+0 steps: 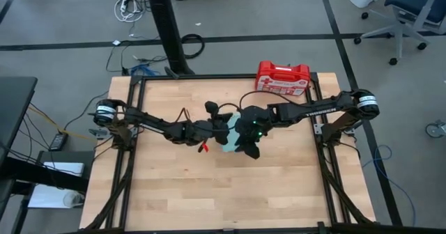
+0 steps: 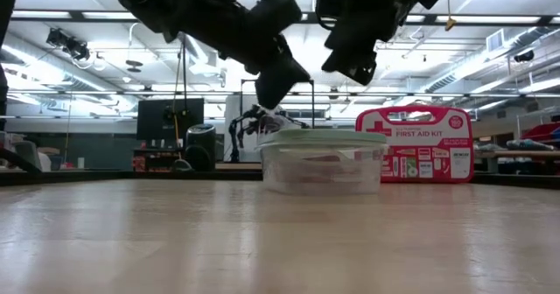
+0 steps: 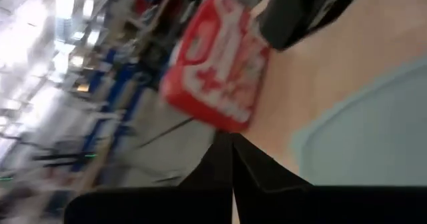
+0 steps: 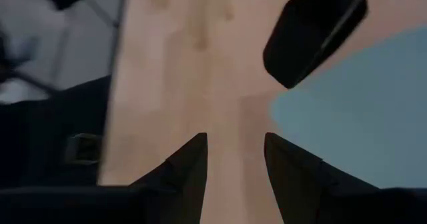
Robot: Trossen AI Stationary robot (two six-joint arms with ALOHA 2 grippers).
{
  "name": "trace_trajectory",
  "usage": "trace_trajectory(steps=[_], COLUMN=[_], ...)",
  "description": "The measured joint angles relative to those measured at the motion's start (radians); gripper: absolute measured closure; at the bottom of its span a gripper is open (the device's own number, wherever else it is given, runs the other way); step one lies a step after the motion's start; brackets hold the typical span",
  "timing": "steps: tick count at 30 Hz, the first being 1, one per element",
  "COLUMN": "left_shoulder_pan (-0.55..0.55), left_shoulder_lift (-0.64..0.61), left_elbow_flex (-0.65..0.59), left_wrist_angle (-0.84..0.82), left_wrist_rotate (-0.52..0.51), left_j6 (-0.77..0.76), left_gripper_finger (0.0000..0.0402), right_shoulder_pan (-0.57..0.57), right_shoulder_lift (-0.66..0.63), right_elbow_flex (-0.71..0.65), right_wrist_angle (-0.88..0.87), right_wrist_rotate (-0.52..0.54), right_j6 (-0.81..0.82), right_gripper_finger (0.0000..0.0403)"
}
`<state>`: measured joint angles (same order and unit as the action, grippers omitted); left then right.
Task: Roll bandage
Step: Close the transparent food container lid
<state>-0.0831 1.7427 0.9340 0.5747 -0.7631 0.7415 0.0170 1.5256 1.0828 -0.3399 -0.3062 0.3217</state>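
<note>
A clear plastic container (image 2: 322,167) with a pale green lid (image 1: 231,142) stands mid-table, and a reddish shape (image 2: 308,159) shows through its wall. Whether that shape is the bandage, I cannot tell. A small red bit (image 1: 204,148) shows beneath my left arm. My left gripper (image 3: 232,154) is shut with nothing between its fingers and hangs above the container's left end (image 2: 269,91). My right gripper (image 4: 235,154) is open and empty, raised over the lid (image 4: 363,117), with its fingers slanting down (image 2: 350,49).
A red first-aid case (image 1: 282,77) with white markings stands upright at the table's far edge, right of centre (image 2: 426,145). Bare wooden tabletop (image 1: 209,192) lies toward the near edge. The two arms meet closely over the table's middle.
</note>
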Motion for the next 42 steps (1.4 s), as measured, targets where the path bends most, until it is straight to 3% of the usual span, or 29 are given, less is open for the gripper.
trace_trajectory(steps=[5, 9, 16, 20, 24, 32, 39, 42], left_shoulder_pan=[0.01, 0.056, 0.129, 0.159, 0.182, 0.24, 0.275, 0.28], left_shoulder_lift=[-0.046, -0.099, -0.128, -0.128, -0.128, -0.107, -0.057, -0.029], left_elbow_flex=[-0.001, -0.001, 0.025, 0.027, 0.027, 0.028, 0.028, 0.028], left_wrist_angle=[-0.111, -0.226, -0.361, -0.361, -0.364, -0.35, -0.349, -0.357], left_wrist_rotate=[0.205, 0.438, 0.819, 0.981, 0.999, 1.001, 1.044, 1.058], left_j6=[-0.268, -0.478, -0.758, -0.896, -0.992, -1.093, -1.212, -1.229], left_gripper_finger=[0.0401, 0.0401, 0.0401, 0.0401, 0.0401, 0.0401, 0.0401, 0.0401], right_shoulder_pan=[0.0, 0.0, -0.01, -0.015, -0.034, -0.081, -0.129, -0.158], right_shoulder_lift=[0.006, 0.006, 0.007, 0.006, 0.006, 0.006, 0.007, 0.007], right_elbow_flex=[-0.04, -0.107, -0.295, -0.392, -0.431, -0.434, -0.434, -0.434], right_wrist_angle=[0.06, 0.194, 0.702, 0.983, 1.112, 1.045, 0.946, 0.959], right_wrist_rotate=[-0.127, -0.222, -0.412, -0.423, -0.429, -0.417, -0.354, -0.405], right_j6=[0.042, 0.103, 0.334, 0.456, 0.56, 0.68, 0.662, 0.665], right_gripper_finger=[0.0254, 0.0254, 0.0254, 0.0254, 0.0254, 0.0254, 0.0254, 0.0254])
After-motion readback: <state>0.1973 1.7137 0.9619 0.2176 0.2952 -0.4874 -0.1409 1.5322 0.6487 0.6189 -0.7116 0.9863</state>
